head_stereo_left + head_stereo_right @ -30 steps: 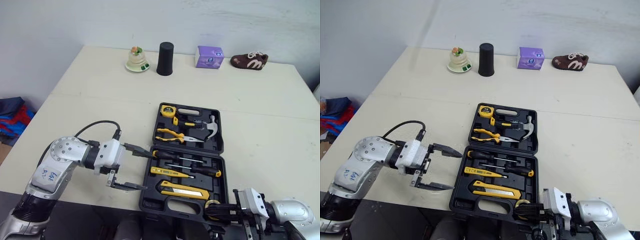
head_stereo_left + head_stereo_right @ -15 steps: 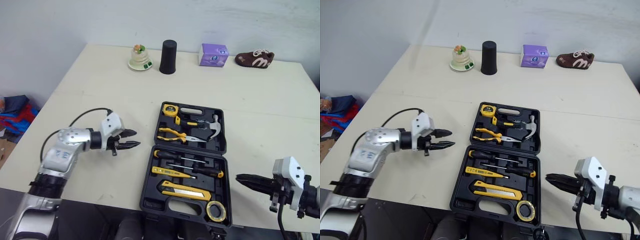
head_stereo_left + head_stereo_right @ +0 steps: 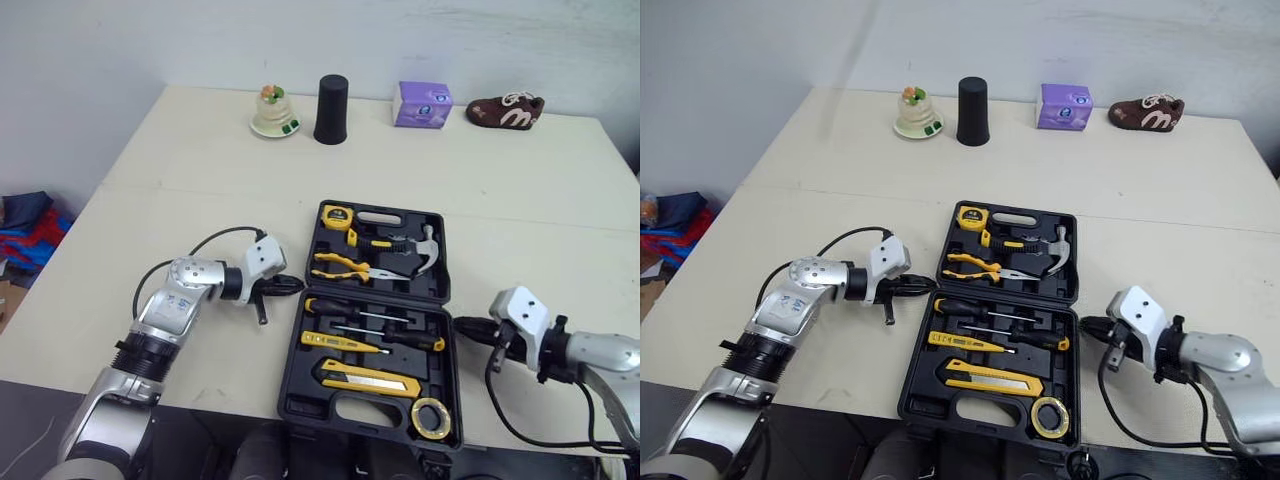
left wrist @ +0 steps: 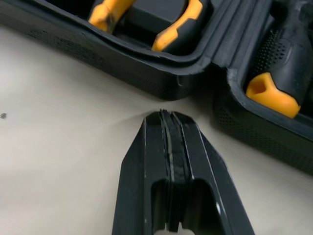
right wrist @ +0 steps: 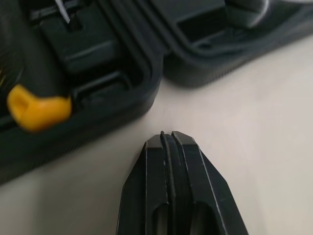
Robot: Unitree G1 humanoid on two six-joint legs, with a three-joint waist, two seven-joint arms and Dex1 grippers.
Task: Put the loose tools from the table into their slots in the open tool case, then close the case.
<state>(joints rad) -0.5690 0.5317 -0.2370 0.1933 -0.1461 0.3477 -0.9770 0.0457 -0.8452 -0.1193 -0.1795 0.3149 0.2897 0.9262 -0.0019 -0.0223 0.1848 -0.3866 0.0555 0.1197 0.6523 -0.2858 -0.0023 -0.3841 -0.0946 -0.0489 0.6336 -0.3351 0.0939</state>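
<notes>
The black tool case (image 3: 360, 412) lies open at the table's front middle. Its far half holds a tape measure (image 3: 336, 216), pliers (image 3: 345, 268) and a hammer (image 3: 415, 255). Its near half holds screwdrivers (image 3: 350, 312), a yellow utility knife (image 3: 365, 378) and a tape roll (image 3: 431, 418). My left gripper (image 3: 292, 285) is shut and empty, its tip close to the case's left side at the hinge (image 4: 210, 73). My right gripper (image 3: 462, 323) is shut and empty, just off the case's right side at the hinge.
Along the table's far edge stand a small ornament on a dish (image 3: 273, 113), a black cup (image 3: 331, 109), a purple box (image 3: 420, 104) and a brown shoe-shaped thing (image 3: 505, 109). The table's front edge runs just below the case.
My left gripper went from wide open to shut and moved up to the case's left hinge. My right gripper left the case's front corner and moved to its right side.
</notes>
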